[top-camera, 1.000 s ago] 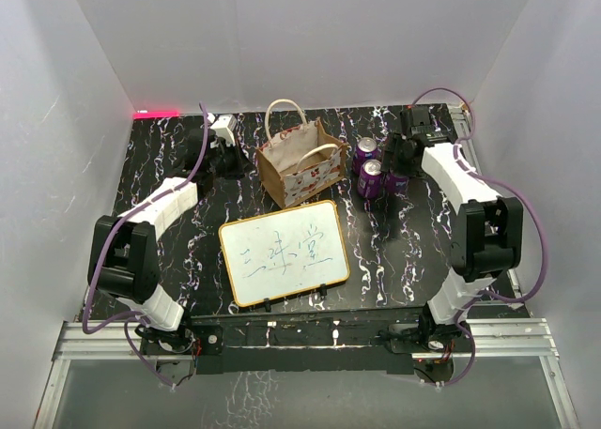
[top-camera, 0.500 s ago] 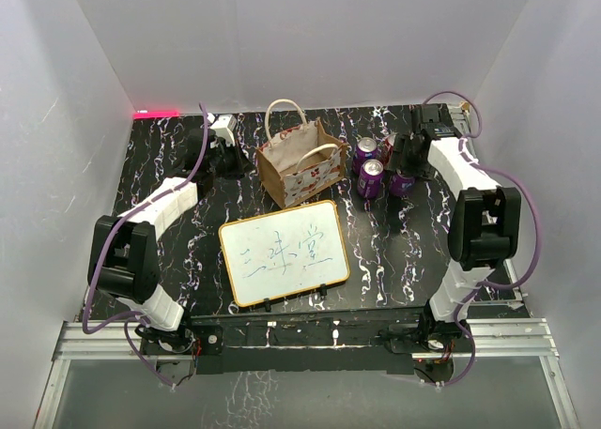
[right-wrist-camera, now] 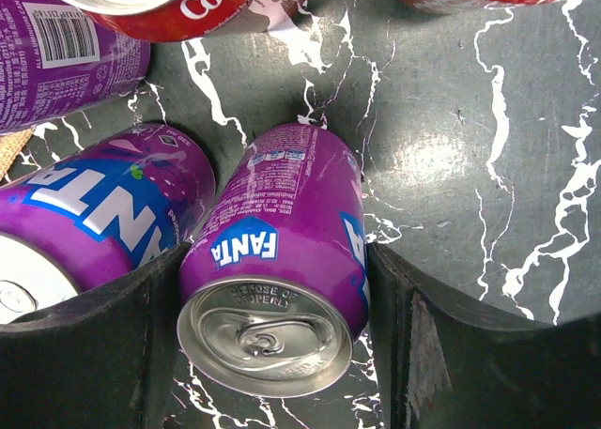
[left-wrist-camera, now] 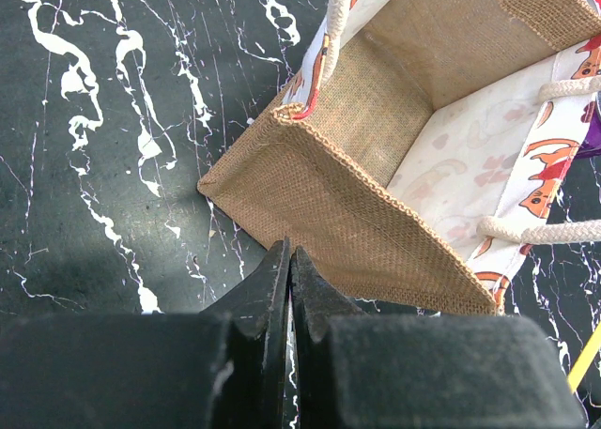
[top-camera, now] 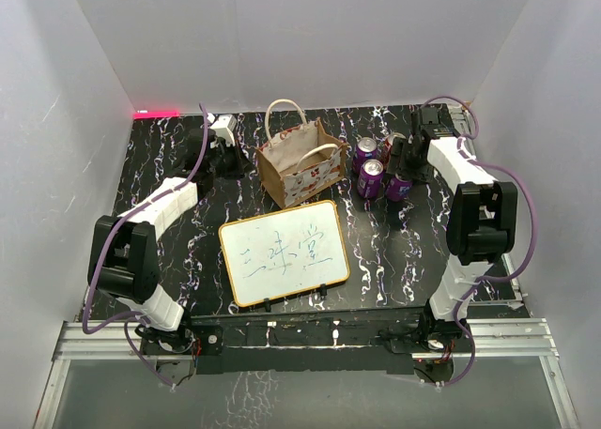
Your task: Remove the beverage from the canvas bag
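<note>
Purple FANTA can (right-wrist-camera: pixel 282 213): clamping it in right gripper (right-wrist-camera: pixel 274 279); holding left gripper (left-wrist-camera: pixel 289 260) closed, empty, beside canvas bag (left-wrist-camera: pixel 347 213).

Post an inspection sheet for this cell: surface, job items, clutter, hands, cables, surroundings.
Surface: black marbled table, white veins.
Job's things: canvas bag upright and open, no drink seen inside; purple can on the table to its right.
Clutter: whiteboard with writing, nearer the arms; other purple cans; red cans.
Hands: left hand shut, empty, by the bag's outer wall; right hand closed on the purple can.
Cables: purple cables looped beside both arms.
Surroundings: white walls; red light at far left corner.
</note>
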Available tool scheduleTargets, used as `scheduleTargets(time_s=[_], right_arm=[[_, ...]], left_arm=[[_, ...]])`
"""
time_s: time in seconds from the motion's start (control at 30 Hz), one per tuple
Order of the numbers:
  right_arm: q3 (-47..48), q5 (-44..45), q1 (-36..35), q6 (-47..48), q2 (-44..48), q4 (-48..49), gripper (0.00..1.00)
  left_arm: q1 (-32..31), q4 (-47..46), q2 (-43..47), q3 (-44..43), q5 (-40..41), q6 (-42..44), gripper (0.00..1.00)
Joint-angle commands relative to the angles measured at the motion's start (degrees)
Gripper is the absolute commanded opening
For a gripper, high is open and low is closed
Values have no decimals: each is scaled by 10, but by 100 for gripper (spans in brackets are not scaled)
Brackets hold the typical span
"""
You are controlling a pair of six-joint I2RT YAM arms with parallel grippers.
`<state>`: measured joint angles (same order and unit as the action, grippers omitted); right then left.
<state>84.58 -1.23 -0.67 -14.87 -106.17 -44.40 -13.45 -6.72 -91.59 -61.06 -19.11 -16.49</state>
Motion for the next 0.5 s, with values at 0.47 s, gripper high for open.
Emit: scheduleTargets(time_s=[0.47], right_arm=[[74, -18, 2, 7, 29, 1, 97]], left_arm=[[1, 3, 54, -4, 4, 7, 0]])
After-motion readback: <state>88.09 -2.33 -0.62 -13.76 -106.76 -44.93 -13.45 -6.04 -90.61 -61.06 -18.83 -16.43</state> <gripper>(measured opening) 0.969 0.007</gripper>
